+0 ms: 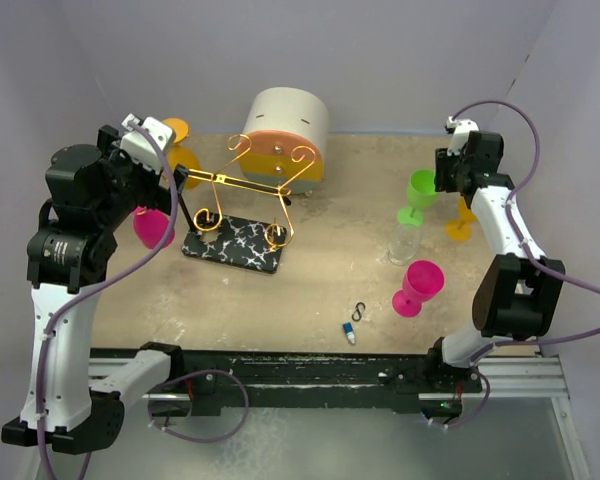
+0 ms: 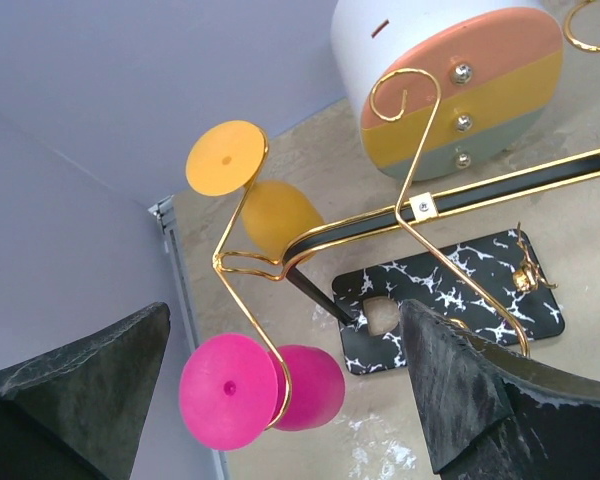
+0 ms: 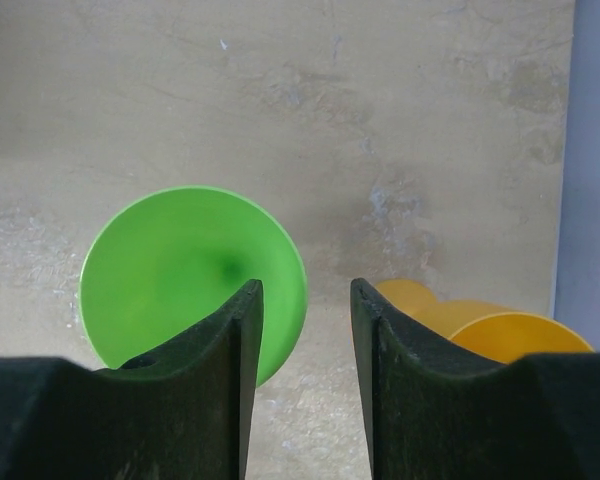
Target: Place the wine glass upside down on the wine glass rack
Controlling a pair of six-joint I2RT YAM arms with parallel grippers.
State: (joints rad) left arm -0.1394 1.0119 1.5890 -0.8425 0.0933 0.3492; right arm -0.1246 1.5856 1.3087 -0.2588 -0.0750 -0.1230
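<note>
The bright green wine glass stands upright at the far right of the beige counter, mouth up, its long axis vertical. The right pincer hangs just to the right of its bowl, at about rim height, jaws part-way apart and clamping nothing. The bowl lies at about 10 o'clock from the gap, with its right rim edge just inside. The right arm is much the nearer.

The gold wire wine glass rack, on its black marbled base, lies well apart at 9 o'clock from the glass. The left pincer, spread wide and empty, hovers by the rack's left arms, where a pink glass and an orange glass hang foot-up.
</note>
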